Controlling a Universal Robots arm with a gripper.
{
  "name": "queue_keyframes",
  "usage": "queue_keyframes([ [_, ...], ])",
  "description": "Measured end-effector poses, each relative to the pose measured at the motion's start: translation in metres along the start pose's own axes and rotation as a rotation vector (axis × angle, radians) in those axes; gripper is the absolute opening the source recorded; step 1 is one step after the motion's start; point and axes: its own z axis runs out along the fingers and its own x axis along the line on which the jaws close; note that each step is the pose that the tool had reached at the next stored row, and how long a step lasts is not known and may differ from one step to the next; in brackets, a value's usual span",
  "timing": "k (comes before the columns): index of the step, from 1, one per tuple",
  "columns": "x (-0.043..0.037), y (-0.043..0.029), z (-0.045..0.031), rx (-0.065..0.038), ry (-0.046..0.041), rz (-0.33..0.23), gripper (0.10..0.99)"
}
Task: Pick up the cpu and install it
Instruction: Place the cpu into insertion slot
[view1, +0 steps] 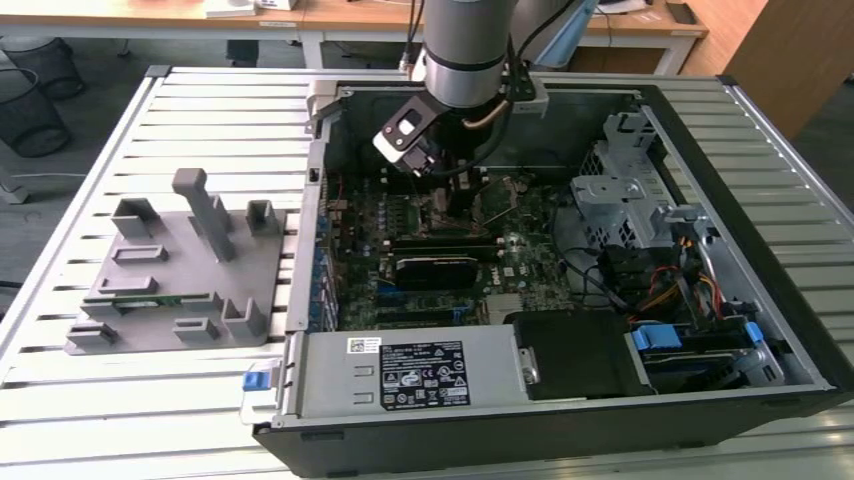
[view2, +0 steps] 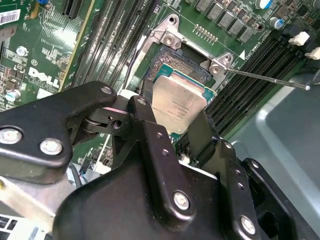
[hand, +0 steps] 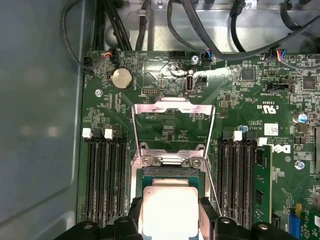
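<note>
- The slatted table carries an open computer case lying on its side, so the board inside faces up and the arm can come at it from above.
- Just beside the case, on the exterior view's left, sits a grey parts tray. Its shaped pockets look made to keep loose parts ready for picking.
- The arm reaches down into the case, with the gripper low over the green board.
- The socket's metal frame is flipped back, which leaves the seat open for a part lowered straight in.
- The cpu lies flat over that socket, silver top up, between the two black fingers. In both wrist views they close narrowly on its opposite edges; I judge it gripped — whether it is fully seated I cannot tell.
- Writing: a white label with dark print sits on the metal box at the case's near end. The board and the chip's top also carry print — I do not read any of it out.
</note>
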Motion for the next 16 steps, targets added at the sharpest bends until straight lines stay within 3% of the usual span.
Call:
queue_keyframes([
  [16,-0.0004,-0.0008,0.0152,-0.001,-0.0008,0.016,0.529],
])
